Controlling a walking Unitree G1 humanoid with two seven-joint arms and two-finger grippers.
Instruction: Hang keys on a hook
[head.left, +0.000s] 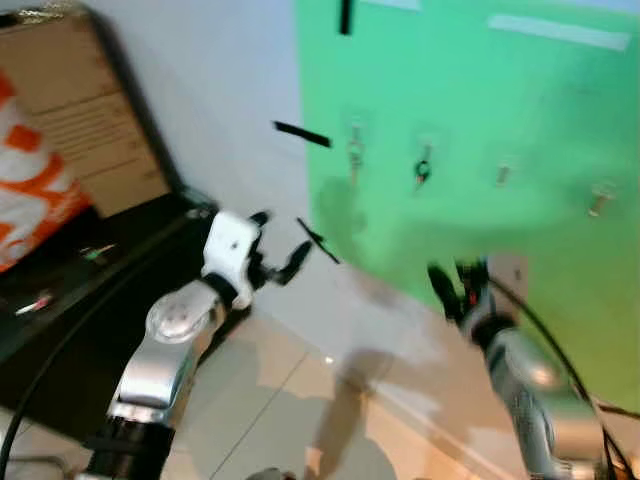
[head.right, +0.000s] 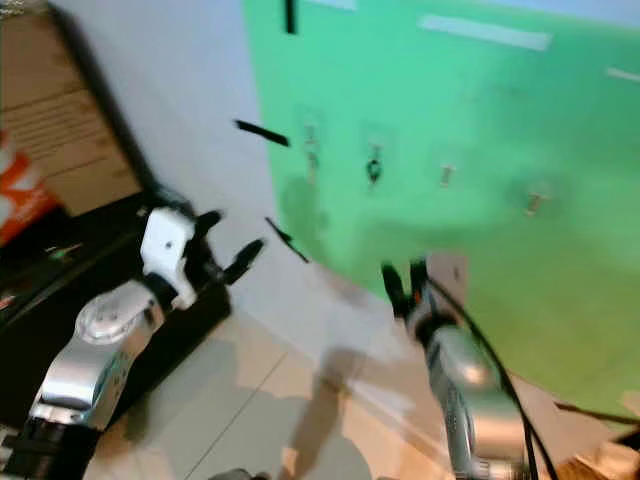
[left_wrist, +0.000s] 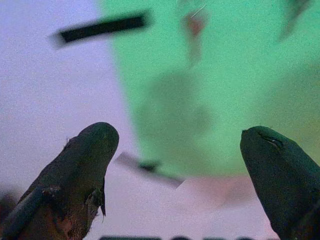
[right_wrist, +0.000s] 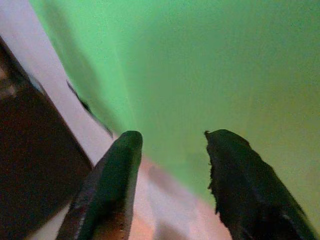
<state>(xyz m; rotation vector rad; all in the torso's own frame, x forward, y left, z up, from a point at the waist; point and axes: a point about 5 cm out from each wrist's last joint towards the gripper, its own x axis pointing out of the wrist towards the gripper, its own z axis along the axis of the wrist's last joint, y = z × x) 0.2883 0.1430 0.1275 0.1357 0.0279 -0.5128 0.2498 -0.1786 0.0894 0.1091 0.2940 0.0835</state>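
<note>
A green sheet (head.left: 480, 100) covers the wall ahead, with a row of small hooks (head.left: 503, 173) on it. A small dark thing that looks like the keys (head.left: 422, 171) hangs from the second hook; blur hides its detail. My left gripper (head.left: 282, 240) is raised in front of the white wall, below and left of the first hook (head.left: 354, 150). It is open and holds nothing (left_wrist: 180, 145). My right gripper (head.left: 455, 280) is lower, under the keys, also open and empty (right_wrist: 172, 140). It points at the green sheet (right_wrist: 200, 60).
A cardboard box (head.left: 70, 120) and a bag with orange print stand on a black unit (head.left: 90, 310) at the left. Short black tape strips (head.left: 300, 133) mark the white wall. Tiled floor (head.left: 290, 400) and a white skirting run below the sheet. Both eye views are blurred.
</note>
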